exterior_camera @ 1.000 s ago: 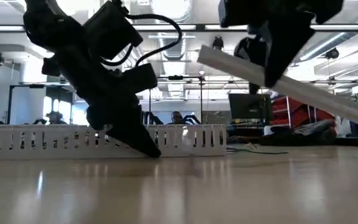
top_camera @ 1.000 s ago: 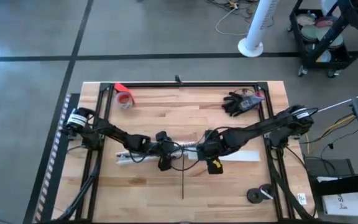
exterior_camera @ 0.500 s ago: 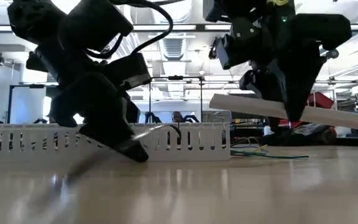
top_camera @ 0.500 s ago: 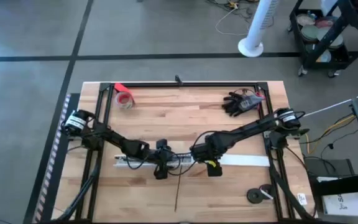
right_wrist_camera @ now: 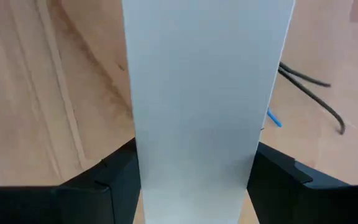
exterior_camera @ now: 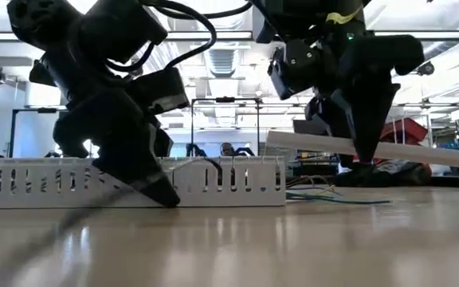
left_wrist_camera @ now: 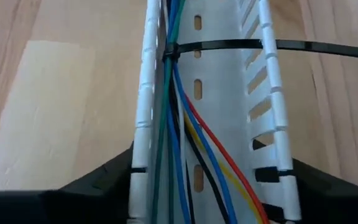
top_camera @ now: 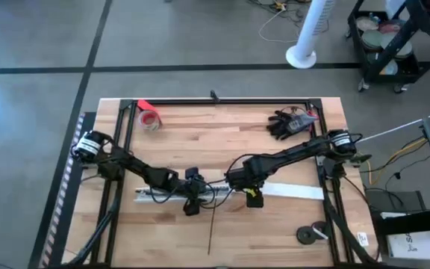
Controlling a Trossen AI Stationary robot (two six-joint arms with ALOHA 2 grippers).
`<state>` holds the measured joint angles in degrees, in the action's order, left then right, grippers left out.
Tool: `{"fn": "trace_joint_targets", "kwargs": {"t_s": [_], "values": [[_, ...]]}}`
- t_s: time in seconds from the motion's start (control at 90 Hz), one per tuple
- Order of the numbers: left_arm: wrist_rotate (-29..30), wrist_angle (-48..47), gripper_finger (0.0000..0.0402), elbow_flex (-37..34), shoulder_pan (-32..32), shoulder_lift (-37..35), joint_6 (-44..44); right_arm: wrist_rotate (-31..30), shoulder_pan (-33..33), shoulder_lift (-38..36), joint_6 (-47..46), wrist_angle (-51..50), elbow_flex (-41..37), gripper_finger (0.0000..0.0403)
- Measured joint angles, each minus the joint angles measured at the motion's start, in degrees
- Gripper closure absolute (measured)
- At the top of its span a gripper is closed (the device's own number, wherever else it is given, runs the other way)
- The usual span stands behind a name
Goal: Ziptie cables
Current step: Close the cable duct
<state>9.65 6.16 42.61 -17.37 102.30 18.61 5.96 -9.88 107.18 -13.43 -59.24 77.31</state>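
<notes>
A white slotted cable duct [top_camera: 155, 196] lies on the wooden table. The cables [left_wrist_camera: 166, 124], blue, green, red, yellow and black, run along inside it. A black zip tie [left_wrist_camera: 169, 50] is looped round them, and its tail [top_camera: 210, 232] points toward the near edge. My left gripper [top_camera: 192, 202] is shut on the duct. To its right, my right gripper [top_camera: 248, 190] is shut on a long flat white strip [top_camera: 293, 192]. Loose cable ends [exterior_camera: 333, 196] lie on the table beside the duct's end. My left gripper pinches the duct across its width, one finger [left_wrist_camera: 104, 183] outside each slotted side wall [left_wrist_camera: 140, 174]. It comes slanting down from above. The duct stays flat on the table, with the cables between the fingers. My right gripper pinches the white strip by its two long edges [right_wrist_camera: 135, 168], near the strip's left end, with the fingers across it. The strip [exterior_camera: 389, 150] is lifted clear above the table and tilts slightly. Its held end is level with the duct's top.
A red tape roll [top_camera: 150, 119] sits at the far left and a black glove-like bundle [top_camera: 286, 123] at the far right. A dark round object [top_camera: 312, 233] lies near the right front corner. Black frame rails [top_camera: 222, 101] run along the table's sides.
My left gripper has moved toward the near edge and a little left, dragging the duct and zip tie tail with it. My right gripper has moved left toward the duct and down. The white strip it holds has dropped from a steep tilt to nearly level.
</notes>
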Motion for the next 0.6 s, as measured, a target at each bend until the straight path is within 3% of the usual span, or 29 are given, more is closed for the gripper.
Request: {"fn": "trace_joint_targets", "kwargs": {"t_s": [0.333,0.6], "values": [[0.08,-3.15,0.0176,-0.02,0.0,-0.34,0.94,0.5,0.3,0.02,-0.28,1.09,-0.1,0.0188],[-0.72,-7.05,0.009,-0.36,0.0,-6.59,3.02,0.32,0.3,0.04,0.17,2.75,-0.12,0.0188]]}}
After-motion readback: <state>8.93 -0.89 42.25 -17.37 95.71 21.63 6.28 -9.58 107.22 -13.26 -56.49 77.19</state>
